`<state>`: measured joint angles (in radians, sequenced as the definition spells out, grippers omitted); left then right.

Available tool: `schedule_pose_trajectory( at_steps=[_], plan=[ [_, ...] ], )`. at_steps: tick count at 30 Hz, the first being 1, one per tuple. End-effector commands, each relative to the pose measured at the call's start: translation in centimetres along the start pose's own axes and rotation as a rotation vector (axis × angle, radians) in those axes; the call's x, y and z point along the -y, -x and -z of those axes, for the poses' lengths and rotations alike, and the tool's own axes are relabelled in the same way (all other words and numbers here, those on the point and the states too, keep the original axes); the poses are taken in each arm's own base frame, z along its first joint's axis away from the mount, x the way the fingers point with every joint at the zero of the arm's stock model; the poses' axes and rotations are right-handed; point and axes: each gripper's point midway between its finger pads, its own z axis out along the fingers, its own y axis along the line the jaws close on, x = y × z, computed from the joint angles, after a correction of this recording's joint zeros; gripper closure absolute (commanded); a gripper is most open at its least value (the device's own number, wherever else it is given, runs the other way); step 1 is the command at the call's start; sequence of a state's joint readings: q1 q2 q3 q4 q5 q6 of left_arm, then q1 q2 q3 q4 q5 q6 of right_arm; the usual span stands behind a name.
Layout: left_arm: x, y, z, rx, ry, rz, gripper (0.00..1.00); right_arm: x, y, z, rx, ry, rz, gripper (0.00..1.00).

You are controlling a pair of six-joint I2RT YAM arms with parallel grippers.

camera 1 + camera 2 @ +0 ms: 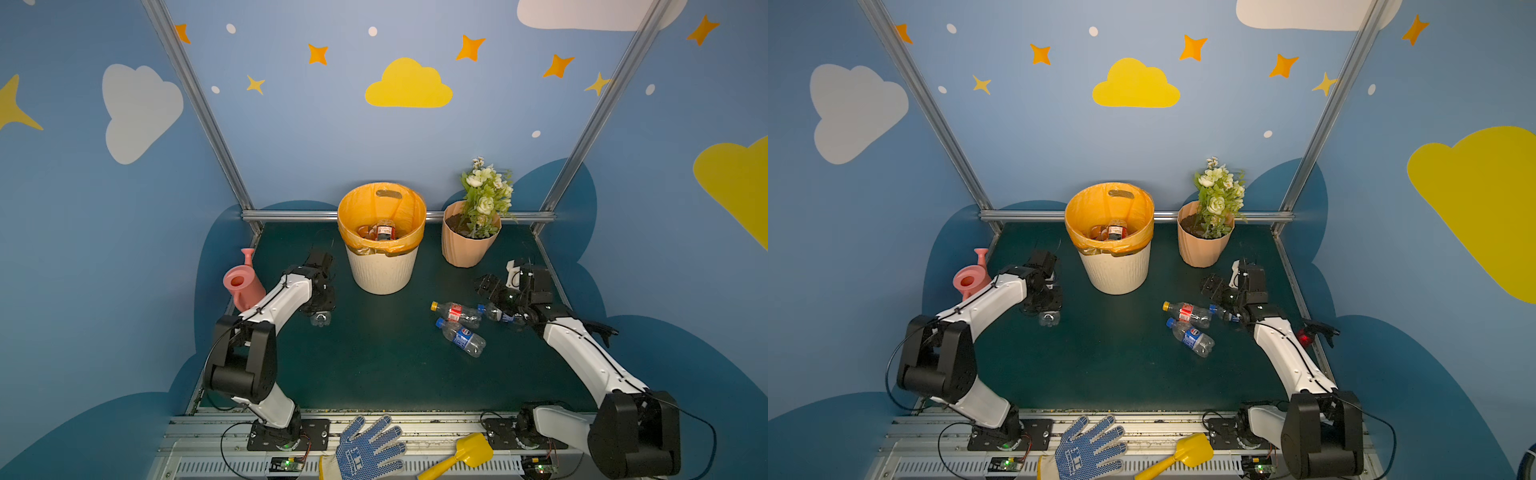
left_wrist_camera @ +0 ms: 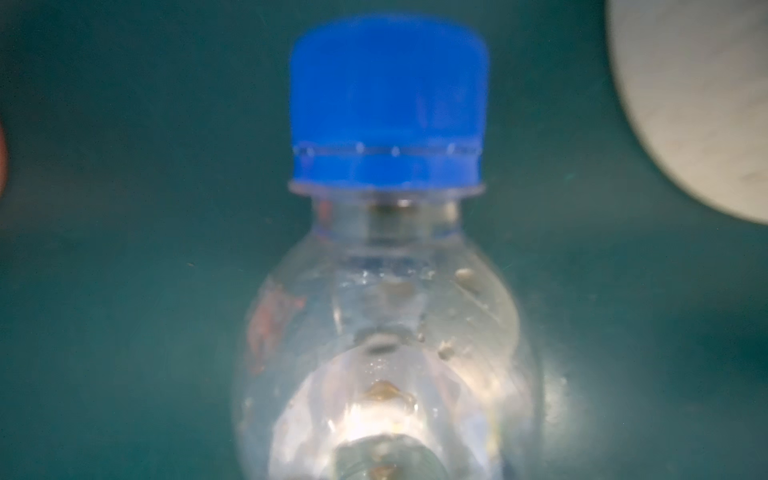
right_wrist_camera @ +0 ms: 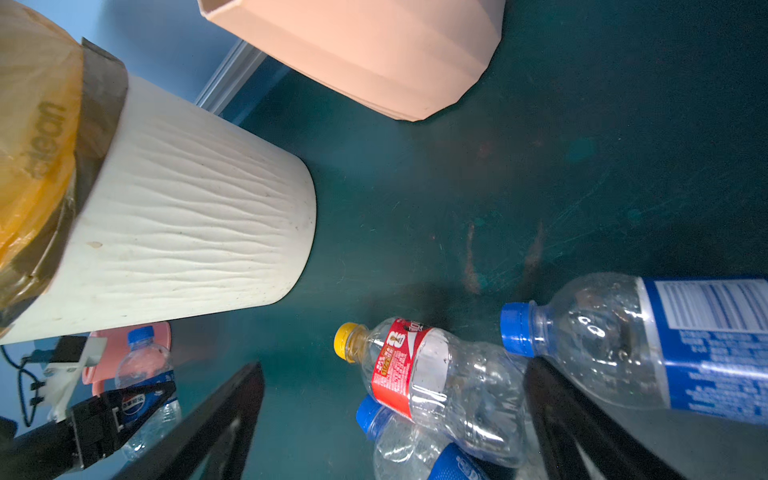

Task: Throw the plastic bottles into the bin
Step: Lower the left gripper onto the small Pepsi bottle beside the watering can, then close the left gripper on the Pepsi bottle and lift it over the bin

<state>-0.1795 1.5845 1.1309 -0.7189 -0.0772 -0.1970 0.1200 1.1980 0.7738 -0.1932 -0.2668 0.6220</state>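
Observation:
The bin [image 1: 381,274] [image 1: 1115,272], cream with an orange bag, stands at the back centre and has bottles [image 1: 384,230] inside. My left gripper [image 1: 320,306] [image 1: 1047,306] is shut on a clear blue-capped bottle [image 2: 388,104] [image 3: 145,370] left of the bin, low over the mat; its fingers are hidden in the left wrist view. My right gripper [image 1: 487,286] [image 3: 395,368] hangs open over three bottles lying on the mat: a yellow-capped red-label one [image 1: 455,311] [image 3: 419,374], a blue-capped one [image 1: 463,337] and a blue-label one [image 1: 498,313] [image 3: 665,345].
A pink watering can [image 1: 243,284] stands at the left edge beside the left arm. A peach flowerpot [image 1: 467,245] with white flowers is right of the bin. A blue glove [image 1: 368,449] and a yellow shovel [image 1: 461,457] lie on the front rail.

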Motion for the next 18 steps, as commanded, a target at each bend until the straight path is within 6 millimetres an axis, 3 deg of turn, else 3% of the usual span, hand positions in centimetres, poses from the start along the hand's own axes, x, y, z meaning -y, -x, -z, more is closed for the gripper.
schedule_pose_trajectory(
  at_steps=[1,10,13,18],
  plan=[
    [-0.5,1.4,2.3,0.100,0.005,0.049,0.52,-0.5,0.2,-0.4,0.000,0.033,-0.013,0.03],
    [-2.0,5.6,11.7,0.446,-0.040,0.160,0.50,-1.4,0.2,-0.9,-0.030,0.078,-0.012,0.03],
    [-2.7,7.0,16.0,0.613,-0.061,0.178,0.50,-1.8,0.5,-0.9,-0.025,0.096,-0.010,0.03],
    [-3.5,9.5,24.8,0.913,-0.125,0.212,0.48,-2.4,1.0,-0.8,-0.025,0.110,0.001,0.03]
  ],
)
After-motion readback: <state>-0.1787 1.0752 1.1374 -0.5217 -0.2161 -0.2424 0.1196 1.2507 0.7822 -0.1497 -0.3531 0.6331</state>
